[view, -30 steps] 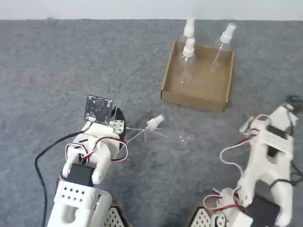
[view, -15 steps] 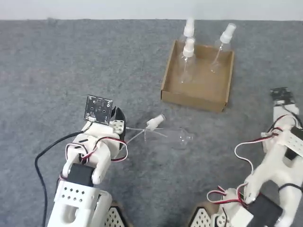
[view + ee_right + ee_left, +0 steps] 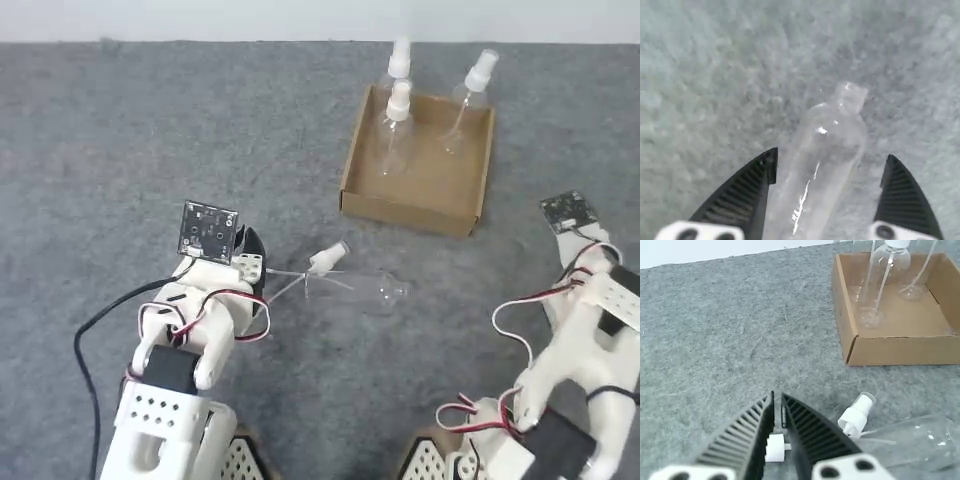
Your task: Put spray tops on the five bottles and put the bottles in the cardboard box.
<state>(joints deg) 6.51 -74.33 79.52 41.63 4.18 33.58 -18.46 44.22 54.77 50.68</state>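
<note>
My left gripper (image 3: 777,396) is shut and empty above a white spray top (image 3: 774,448) on the carpet; in the high view the left gripper (image 3: 260,272) sits at the lower left, with a thin tube sticking out from behind it. Beside it lie a second spray top (image 3: 328,258) and an uncapped clear bottle (image 3: 378,290) on its side. My right gripper (image 3: 831,154) is open, one finger on each side of another capless bottle (image 3: 840,120) that lies on the carpet. The cardboard box (image 3: 410,208) holds three upright bottles with tops, the nearest one (image 3: 398,112).
Grey carpet covers the table. The right arm (image 3: 590,300) stands to the right of the box, below its near corner. Open carpet stretches to the left of the box and between the two arms.
The right arm has swung toward the box side, and its wrist camera has shifted left over the carpet. The left arm, the loose spray tops and the lying bottle have stayed put.
</note>
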